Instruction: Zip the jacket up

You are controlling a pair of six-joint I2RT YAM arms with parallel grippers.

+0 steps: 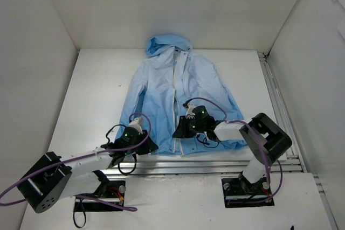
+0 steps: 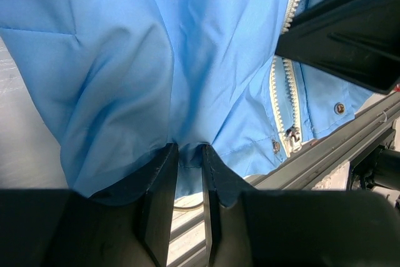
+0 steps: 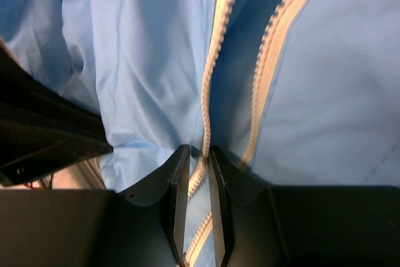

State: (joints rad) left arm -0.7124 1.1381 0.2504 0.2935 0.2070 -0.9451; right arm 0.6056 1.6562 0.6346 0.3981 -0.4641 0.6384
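The large light-blue thin hooded windbreaker jacket lies flat, front side up, on the white table top. Its hood points toward the far wall and its bottom hem runs along the grooved aluminium rail at the near edge. The sleeves lie down along the body. The front is unzipped: the two white toothed zipper strips lie apart, with darker blue lining visible between them. The small metal zipper slider sits at the lower end of one strip, just beside the hem, and a round metal snap sits near it on the neighbouring panel. The left gripper is positioned at the hem of the panel on the left side of the top view, well clear of the zipper. Its black fingers are drawn close together, pinching the hem edge of the fabric between their tips. The right gripper is positioned at the lower part of the front opening, next to the left gripper. Its black fingers are likewise nearly together, clamping the nearer zipper strip, which runs straight into the narrow gap between them. The second strip passes just outside one finger.
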